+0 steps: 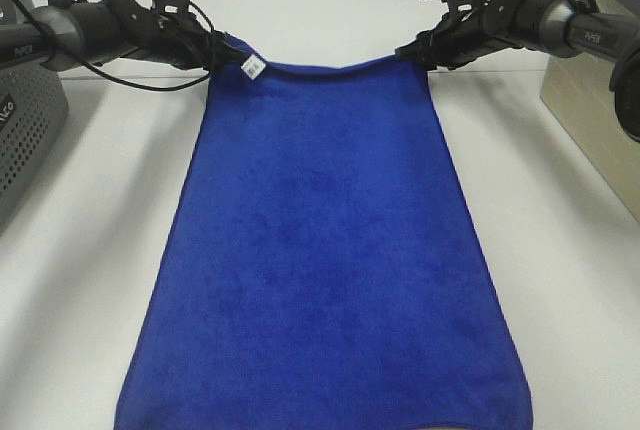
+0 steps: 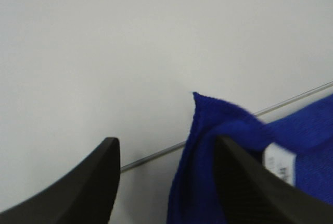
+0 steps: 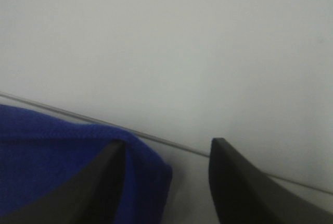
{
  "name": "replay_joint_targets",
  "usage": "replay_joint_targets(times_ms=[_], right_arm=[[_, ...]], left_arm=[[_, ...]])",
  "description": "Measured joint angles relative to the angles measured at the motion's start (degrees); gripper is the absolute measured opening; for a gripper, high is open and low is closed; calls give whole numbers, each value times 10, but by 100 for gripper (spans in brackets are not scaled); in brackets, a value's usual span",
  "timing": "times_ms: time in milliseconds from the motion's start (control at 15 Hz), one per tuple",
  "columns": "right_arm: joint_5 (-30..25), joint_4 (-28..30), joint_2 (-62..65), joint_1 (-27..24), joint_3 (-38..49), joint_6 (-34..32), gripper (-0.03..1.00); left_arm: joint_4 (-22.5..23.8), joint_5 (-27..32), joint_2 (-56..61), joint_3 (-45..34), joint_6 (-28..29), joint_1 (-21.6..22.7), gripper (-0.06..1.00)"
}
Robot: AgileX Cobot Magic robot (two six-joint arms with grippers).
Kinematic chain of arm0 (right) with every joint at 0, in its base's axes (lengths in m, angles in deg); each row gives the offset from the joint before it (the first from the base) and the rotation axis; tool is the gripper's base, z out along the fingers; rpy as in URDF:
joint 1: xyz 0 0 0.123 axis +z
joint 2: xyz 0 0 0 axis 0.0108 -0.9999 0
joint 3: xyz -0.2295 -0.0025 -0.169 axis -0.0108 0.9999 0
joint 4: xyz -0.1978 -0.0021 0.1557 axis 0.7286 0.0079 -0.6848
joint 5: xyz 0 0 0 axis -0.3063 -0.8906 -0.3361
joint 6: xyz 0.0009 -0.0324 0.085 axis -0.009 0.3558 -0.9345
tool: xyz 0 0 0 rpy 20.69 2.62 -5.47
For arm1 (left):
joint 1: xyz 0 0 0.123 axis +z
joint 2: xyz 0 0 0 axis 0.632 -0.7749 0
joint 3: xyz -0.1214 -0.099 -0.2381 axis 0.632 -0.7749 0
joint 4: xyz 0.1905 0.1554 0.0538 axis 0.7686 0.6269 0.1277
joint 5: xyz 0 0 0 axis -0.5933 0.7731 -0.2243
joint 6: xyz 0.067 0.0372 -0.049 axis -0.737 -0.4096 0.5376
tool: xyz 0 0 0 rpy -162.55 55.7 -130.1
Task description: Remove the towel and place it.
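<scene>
The blue towel (image 1: 320,250) lies spread flat on the white table (image 1: 90,250), reaching from the far side to the near edge of the exterior view. Its small white tag (image 1: 252,67) sits at the far left corner. My left gripper (image 1: 232,54) is at that corner. In the left wrist view its jaws (image 2: 164,182) stand apart, with the towel corner (image 2: 208,130) and tag (image 2: 280,164) resting against one finger (image 2: 250,182). My right gripper (image 1: 410,50) is at the far right corner, open (image 3: 166,182), with the towel (image 3: 52,151) lying against one finger (image 3: 99,182).
A grey perforated bin (image 1: 25,120) stands at the left edge of the table. A beige box (image 1: 590,80) stands at the right. A thin seam line (image 3: 166,141) crosses the table under the far towel edge.
</scene>
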Motion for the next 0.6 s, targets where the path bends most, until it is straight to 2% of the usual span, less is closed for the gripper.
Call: replay_joint_targets(times_ms=[133, 333, 400, 600], right_arm=[[-35, 0, 2, 0, 0, 0, 58], [-96, 19, 9, 0, 0, 3, 59], [-144, 48, 19, 0, 0, 5, 59], [-242, 61, 52, 0, 0, 3, 59]], left_arm=[[1, 2, 0, 0, 1, 0, 56], [2, 20, 3, 0, 1, 0, 57], [4, 61, 22, 0, 1, 0, 58], [18, 167, 61, 7, 25, 0, 58]])
